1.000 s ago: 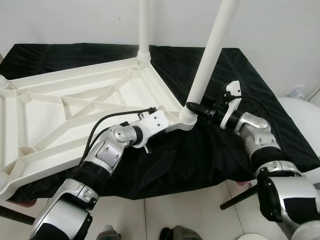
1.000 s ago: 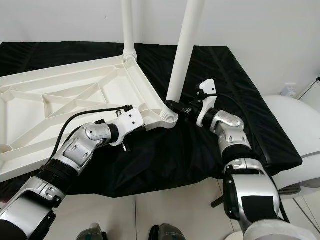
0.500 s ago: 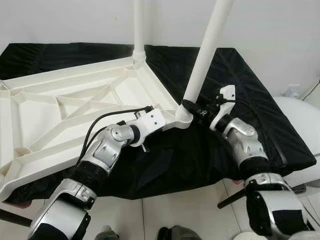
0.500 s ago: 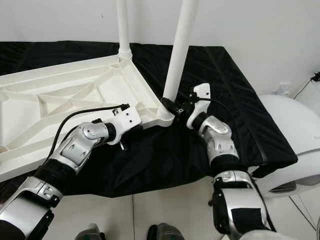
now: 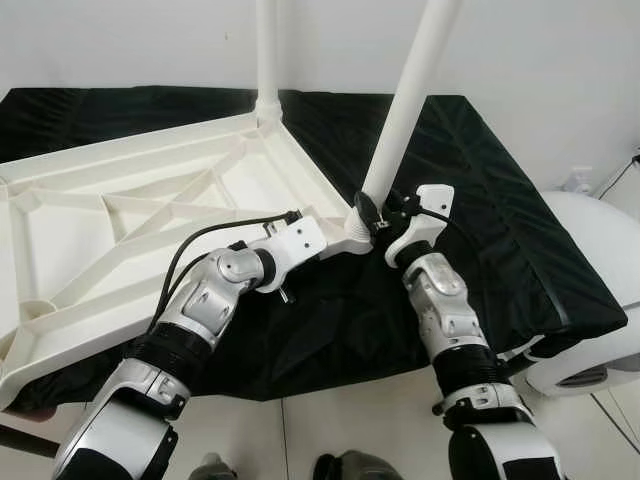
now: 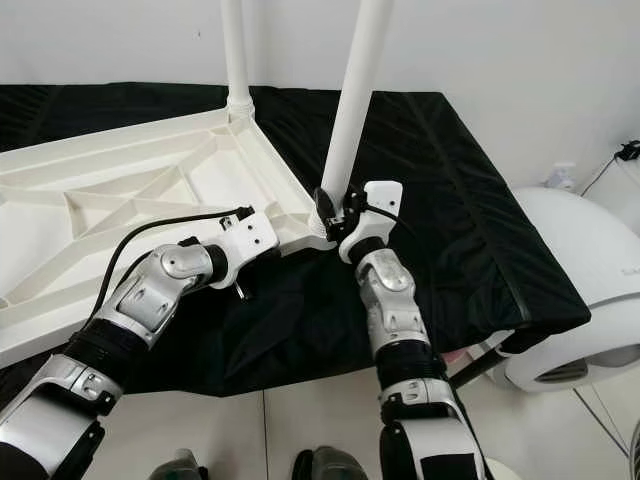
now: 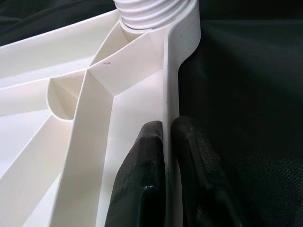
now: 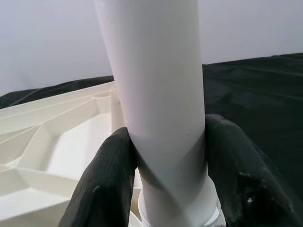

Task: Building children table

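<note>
A white children's table top (image 5: 150, 210) lies upside down on a black cloth (image 5: 500, 190). One white leg (image 5: 267, 50) stands upright in its far corner. A second leg (image 5: 405, 100) rises from the near right corner socket (image 7: 151, 12). My right gripper (image 5: 370, 212) is shut on this second leg just above its base, and its black fingers (image 8: 106, 184) clasp the tube (image 8: 156, 71) from both sides. My left gripper (image 5: 333, 243) is shut on the table top's thin rim (image 7: 166, 94) a short way from that corner, with a finger (image 7: 142, 179) pressed on each face.
The cloth-covered platform ends close in front of me and at the right. A rounded white object (image 5: 590, 270) stands beyond the right edge, with a cable (image 6: 625, 152) by the wall. White floor tiles (image 5: 350, 420) lie below, and a white wall is behind.
My right forearm has swung round the near leg from the right side to the front, the gripper staying on the leg's base. The left gripper keeps its hold on the rim. The camera has shifted.
</note>
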Motion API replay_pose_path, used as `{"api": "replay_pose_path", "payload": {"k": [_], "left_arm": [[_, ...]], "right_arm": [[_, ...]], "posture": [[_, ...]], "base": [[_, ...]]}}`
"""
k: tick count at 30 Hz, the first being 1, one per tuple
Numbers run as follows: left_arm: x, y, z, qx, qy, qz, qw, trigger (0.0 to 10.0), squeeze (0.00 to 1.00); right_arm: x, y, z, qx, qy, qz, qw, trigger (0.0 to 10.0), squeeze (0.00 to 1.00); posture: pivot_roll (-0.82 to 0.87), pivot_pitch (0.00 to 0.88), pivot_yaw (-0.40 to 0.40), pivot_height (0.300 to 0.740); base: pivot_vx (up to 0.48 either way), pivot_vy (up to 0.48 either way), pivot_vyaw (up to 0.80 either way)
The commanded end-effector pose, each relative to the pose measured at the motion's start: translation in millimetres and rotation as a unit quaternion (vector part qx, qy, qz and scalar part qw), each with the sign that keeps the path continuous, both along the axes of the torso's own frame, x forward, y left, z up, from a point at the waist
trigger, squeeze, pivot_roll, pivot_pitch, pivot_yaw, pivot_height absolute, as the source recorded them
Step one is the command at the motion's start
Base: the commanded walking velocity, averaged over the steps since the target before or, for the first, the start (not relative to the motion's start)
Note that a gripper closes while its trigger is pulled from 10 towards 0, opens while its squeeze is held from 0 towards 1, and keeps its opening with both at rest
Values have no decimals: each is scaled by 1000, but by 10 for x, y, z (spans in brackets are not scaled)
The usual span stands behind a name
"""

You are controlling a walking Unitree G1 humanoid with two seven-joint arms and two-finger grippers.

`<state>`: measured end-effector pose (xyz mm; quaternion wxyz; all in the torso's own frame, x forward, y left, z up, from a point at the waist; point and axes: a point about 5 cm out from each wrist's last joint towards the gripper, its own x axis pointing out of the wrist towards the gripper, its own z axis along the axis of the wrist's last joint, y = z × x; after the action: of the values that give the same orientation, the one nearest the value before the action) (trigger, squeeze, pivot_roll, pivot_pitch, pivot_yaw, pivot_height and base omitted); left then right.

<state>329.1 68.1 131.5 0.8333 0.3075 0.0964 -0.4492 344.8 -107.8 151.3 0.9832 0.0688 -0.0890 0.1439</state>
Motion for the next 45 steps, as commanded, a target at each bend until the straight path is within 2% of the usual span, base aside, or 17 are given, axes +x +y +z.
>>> {"api": "replay_pose_path", "payload": {"k": [1,5,6,12,18,19,20,21,22,23,30,31,35,36,42,43,45], "left_arm": [[-125,-106,-160,10,36,-33,999,10000,0],[-137,-122,-164,9,37,-37,999,10000,0],[-143,-134,-164,8,38,-40,998,10000,0],[-150,-140,-163,7,38,-41,998,10000,0],[-154,-131,-163,6,39,-39,998,10000,0],[-156,-129,-162,6,39,-39,998,10000,0],[-156,-129,-162,6,39,-39,998,10000,0],[-154,-125,-161,6,39,-39,998,10000,0],[-154,-125,-161,6,39,-39,998,10000,0],[-152,-121,-161,7,39,-39,998,10000,0],[-139,-110,-149,7,38,-38,999,10000,0],[-135,-108,-146,7,38,-37,999,10000,0],[-131,-105,-141,3,42,-35,998,10000,27],[-129,-108,-138,3,43,-35,998,10000,1000],[-118,-125,-105,-6,46,-37,998,10000,1000],[-108,-140,-107,-1,42,-36,998,10000,0],[-92,-168,-110,3,40,-36,999,10000,0]], "right_arm": [[16,108,1,21,20,-10,1000,10000,0],[25,206,16,32,40,-51,997,10000,0],[19,282,0,20,62,-91,994,10000,0],[-19,345,-13,17,71,-105,992,10000,0],[-22,258,-16,13,73,-126,989,10000,0],[-17,228,-17,13,74,-131,989,10000,114],[-17,228,-17,13,74,-131,989,10000,114],[-16,192,-14,13,75,-140,987,10000,451],[-16,192,-14,13,75,-140,987,10000,451],[-18,174,-9,16,75,-140,987,10000,1000],[-33,156,4,4,65,-131,989,10000,933],[-34,148,2,0,65,-128,990,10000,0],[-22,101,13,-7,60,-125,990,10000,0],[-15,84,17,-9,59,-125,990,10000,0],[2,38,34,-12,59,-127,990,10000,0],[8,17,36,-14,58,-128,990,10000,0],[16,-16,40,-15,57,-131,990,10000,0]], "posture": [[41,0,-76,740],[39,0,-76,740],[38,1,-77,740],[41,5,-82,740],[38,9,-80,740],[36,12,-76,740],[36,12,-76,740],[35,14,-75,740],[35,14,-75,740],[35,15,-74,740],[33,24,-66,740],[33,26,-65,740],[30,26,-62,740],[29,26,-62,740],[24,26,-60,740],[24,27,-60,740],[21,28,-59,740]], "base": [[0,0,0],[0,0,0],[0,0,0],[0,0,0],[0,0,0],[0,0,0],[0,0,0],[0,0,0],[0,0,0],[0,0,0],[0,0,0],[0,0,0],[0,0,0],[0,0,0],[0,0,0],[0,0,0],[0,0,0]]}}
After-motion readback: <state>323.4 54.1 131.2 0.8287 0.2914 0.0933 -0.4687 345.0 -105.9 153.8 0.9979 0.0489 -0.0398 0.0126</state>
